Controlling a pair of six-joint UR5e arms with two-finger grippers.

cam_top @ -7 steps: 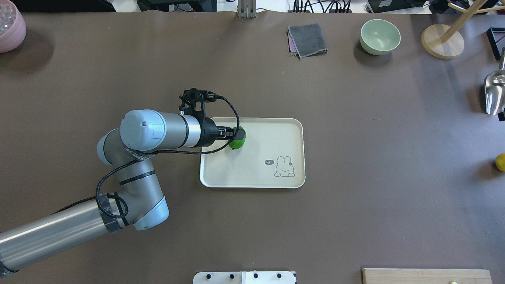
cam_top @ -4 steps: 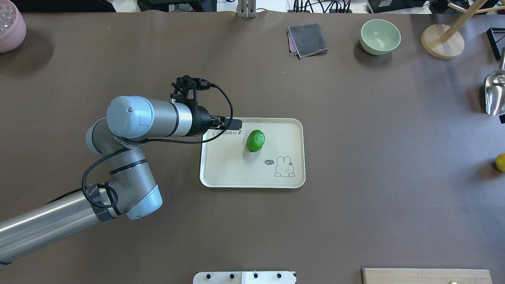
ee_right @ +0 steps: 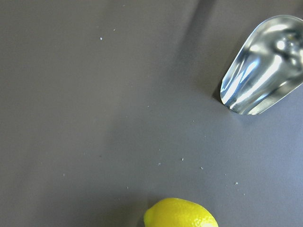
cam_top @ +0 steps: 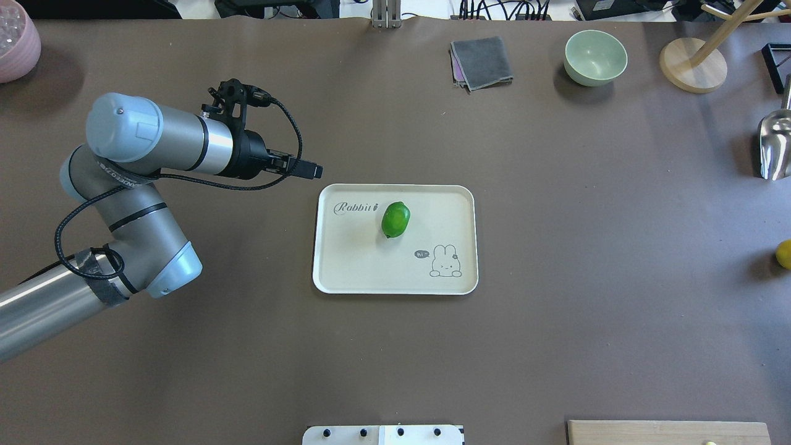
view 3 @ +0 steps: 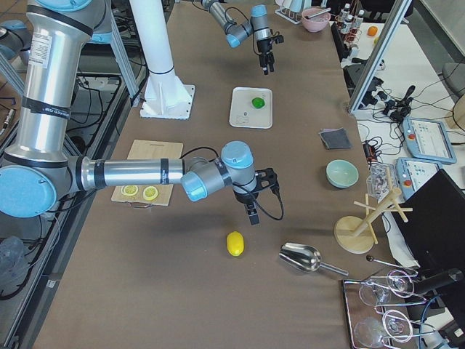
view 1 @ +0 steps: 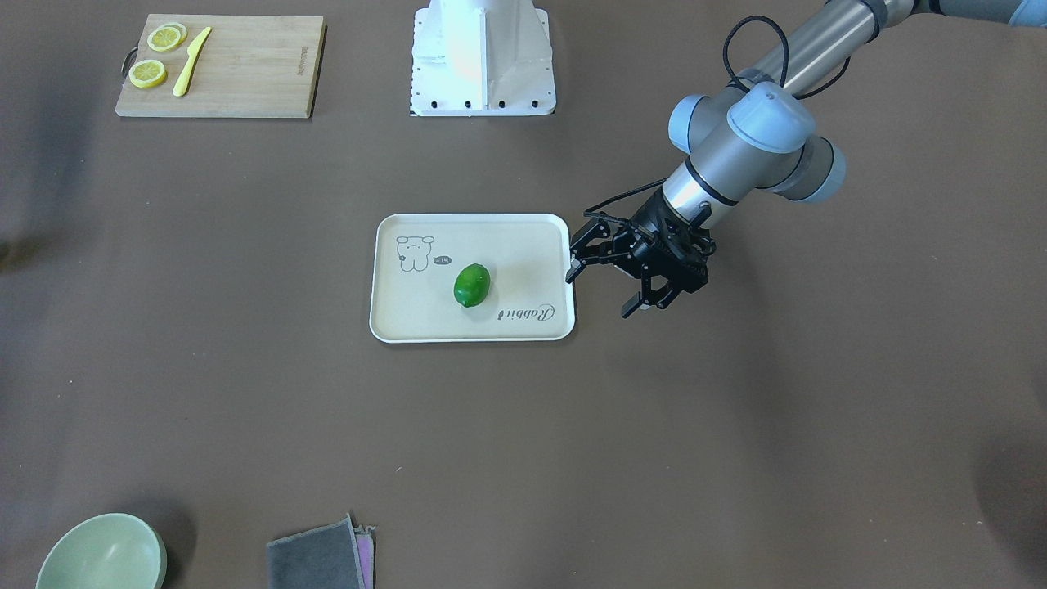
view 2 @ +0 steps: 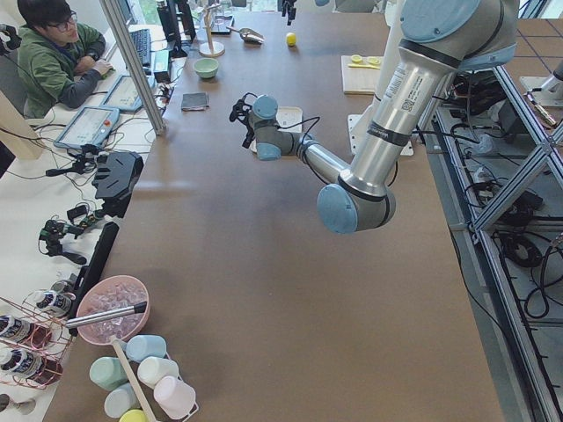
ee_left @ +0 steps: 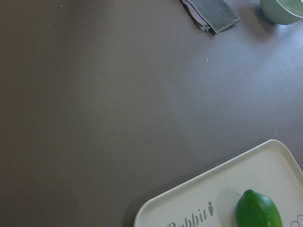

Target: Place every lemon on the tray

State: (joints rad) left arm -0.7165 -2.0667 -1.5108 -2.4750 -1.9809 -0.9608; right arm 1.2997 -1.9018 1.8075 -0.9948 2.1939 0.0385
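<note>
The green lemon (cam_top: 395,219) lies on the cream tray (cam_top: 358,266), near the "Rabbit" print; it also shows in the front view (view 1: 472,285) and the left wrist view (ee_left: 258,210). My left gripper (view 1: 601,292) is open and empty, just off the tray's (view 1: 523,254) short edge on my left, raised above the table; the overhead view (cam_top: 312,170) shows it too. The yellow lemon (cam_top: 785,254) lies on the table at the far right edge and shows in the right wrist view (ee_right: 182,213). My right gripper (view 3: 251,211) hovers near that lemon (view 3: 235,243); it is open.
A metal scoop (cam_top: 775,145) lies near the yellow lemon. A green bowl (cam_top: 595,57), grey cloth (cam_top: 482,62) and wooden stand (cam_top: 692,65) sit at the far edge. A cutting board (view 1: 245,74) with lemon slices and a knife is near the robot base.
My left gripper let go of the green lemon on the tray and drew back left, off the tray. The lemon rolled a little toward the tray's middle and settled.
</note>
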